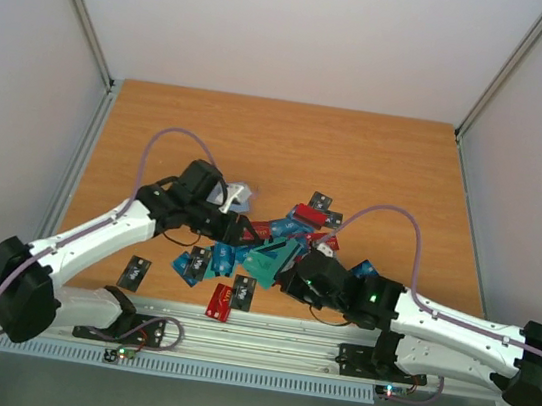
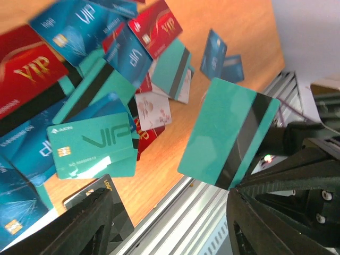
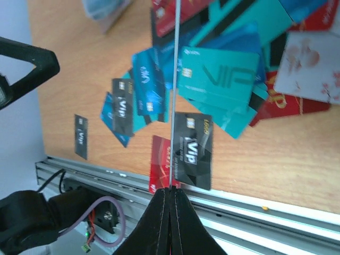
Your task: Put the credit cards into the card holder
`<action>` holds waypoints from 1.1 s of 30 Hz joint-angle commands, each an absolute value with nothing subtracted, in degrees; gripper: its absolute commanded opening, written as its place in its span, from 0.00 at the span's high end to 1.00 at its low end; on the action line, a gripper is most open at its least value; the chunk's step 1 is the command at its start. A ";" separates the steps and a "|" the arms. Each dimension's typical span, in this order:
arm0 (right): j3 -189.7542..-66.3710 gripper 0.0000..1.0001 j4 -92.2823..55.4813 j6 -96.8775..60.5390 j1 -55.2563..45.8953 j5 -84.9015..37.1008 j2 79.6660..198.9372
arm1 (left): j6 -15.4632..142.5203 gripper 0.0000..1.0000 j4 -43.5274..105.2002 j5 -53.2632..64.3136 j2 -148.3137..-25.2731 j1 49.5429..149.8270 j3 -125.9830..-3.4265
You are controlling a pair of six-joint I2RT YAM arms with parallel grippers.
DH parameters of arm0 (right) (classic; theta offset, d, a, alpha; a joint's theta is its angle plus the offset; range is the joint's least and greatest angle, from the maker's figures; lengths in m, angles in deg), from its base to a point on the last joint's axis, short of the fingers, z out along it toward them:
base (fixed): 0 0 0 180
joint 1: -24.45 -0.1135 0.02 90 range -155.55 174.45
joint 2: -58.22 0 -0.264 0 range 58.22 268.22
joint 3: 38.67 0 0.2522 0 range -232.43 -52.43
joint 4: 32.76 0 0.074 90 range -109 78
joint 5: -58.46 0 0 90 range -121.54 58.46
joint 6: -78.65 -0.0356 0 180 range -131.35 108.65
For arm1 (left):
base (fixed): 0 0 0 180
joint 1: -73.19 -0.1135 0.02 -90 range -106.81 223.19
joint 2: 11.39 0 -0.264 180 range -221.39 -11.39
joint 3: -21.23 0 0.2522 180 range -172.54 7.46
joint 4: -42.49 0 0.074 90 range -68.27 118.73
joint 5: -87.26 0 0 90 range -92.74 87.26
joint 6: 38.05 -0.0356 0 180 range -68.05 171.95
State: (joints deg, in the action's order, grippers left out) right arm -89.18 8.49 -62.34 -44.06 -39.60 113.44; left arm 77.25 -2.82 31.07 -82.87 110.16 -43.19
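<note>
While the right fingers pinch one teal card clear of the table, the left fingers stand wide apart — the other credit cards lie scattered beneath, near the front edge.

**Teal, blue, red and black on orange-brown wood**

The teal rectangular plastic card with a gold chip carries darker teal "VIP" lettering. Right of it, a plain teal plastic card bears one dark stripe. Above-left of it is a red plastic card with gold lettering and curves. Above it are blue plastic cards with pale rays. Just right of it, a white plastic card shows pinkish-red blossoms. Below it is a black plastic card with silver lettering. The wooden tabletop is orange-brown.
</note>
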 commanded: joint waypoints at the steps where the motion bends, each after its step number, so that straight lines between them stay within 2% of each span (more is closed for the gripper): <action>1: -93.23 0.99 8.59 -52.80 -40.97 -36.31 111.12 | 76.76 0.38 -2.02 37.25 -79.07 105.12 -44.05; 4: -94.80 0.99 7.27 -48.95 -36.83 -28.34 110.40 | 76.82 0.33 -1.93 39.87 -77.37 103.01 -44.83; 8: -97.61 0.99 7.72 -45.10 -32.17 -20.93 109.61 | 77.02 0.32 -0.54 44.33 -75.99 100.89 -45.61; 16: -101.33 0.99 3.46 -41.74 -25.83 -7.78 110.11 | 85.47 0.32 13.00 55.38 -75.06 97.65 -45.79; 22: -103.31 0.99 -0.71 -41.83 -22.22 -0.20 111.08 | 92.34 0.32 23.08 59.41 -75.46 97.02 -45.76; 28: -105.77 0.99 -5.01 -42.32 -19.26 6.36 112.89 | 104.14 0.33 39.31 63.60 -76.80 96.59 -45.40; 33: -107.18 0.99 -8.82 -43.16 -17.33 9.75 114.24 | 107.40 0.35 41.62 63.97 -77.36 96.56 -46.03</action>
State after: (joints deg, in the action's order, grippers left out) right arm -104.90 -3.66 -43.01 -18.73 4.47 113.29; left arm 102.12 33.27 61.38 -76.49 96.89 -44.24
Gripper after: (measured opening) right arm 0.013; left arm 0.656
